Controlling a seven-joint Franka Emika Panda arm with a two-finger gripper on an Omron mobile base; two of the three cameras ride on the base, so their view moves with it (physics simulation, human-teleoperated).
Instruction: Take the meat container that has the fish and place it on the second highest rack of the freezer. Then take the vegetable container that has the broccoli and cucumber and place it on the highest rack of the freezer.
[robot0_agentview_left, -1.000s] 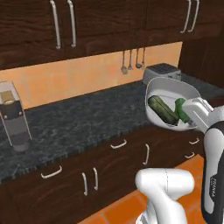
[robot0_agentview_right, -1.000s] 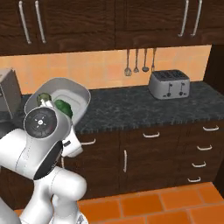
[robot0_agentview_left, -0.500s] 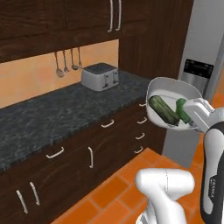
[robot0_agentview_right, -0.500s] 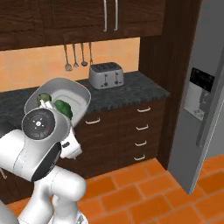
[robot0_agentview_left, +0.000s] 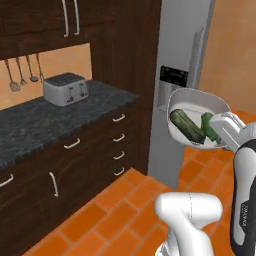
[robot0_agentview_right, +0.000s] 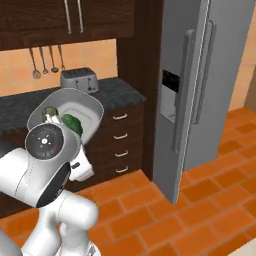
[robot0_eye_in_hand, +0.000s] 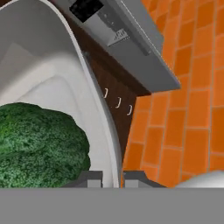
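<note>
Gripper (robot0_eye_in_hand: 111, 178) clamped nearly shut on rim of vegetable container (robot0_agentview_left: 196, 111), carried in mid-air beside the arm, tipped steeply toward the camera. Cucumber (robot0_agentview_left: 186, 125) and broccoli (robot0_agentview_left: 209, 125) lying loose inside against the lower wall. Likely a light, stiff bowl with a smooth rim; grip at 1 edge only, so prone to swing, and contents could roll out if tilted further. Best kept level, rim pinch deep. Freezer (robot0_agentview_right: 202, 85) close ahead, door looking partly open in these views, long bar handle (robot0_agentview_right: 182, 90) facing out; racks hidden. Open orange floor (robot0_agentview_right: 210, 200) in front of it gives room. Dark cabinets and tabletop (robot0_agentview_left: 47, 120) with toaster (robot0_agentview_left: 65, 88) close on the left; mind that corner edge.
</note>
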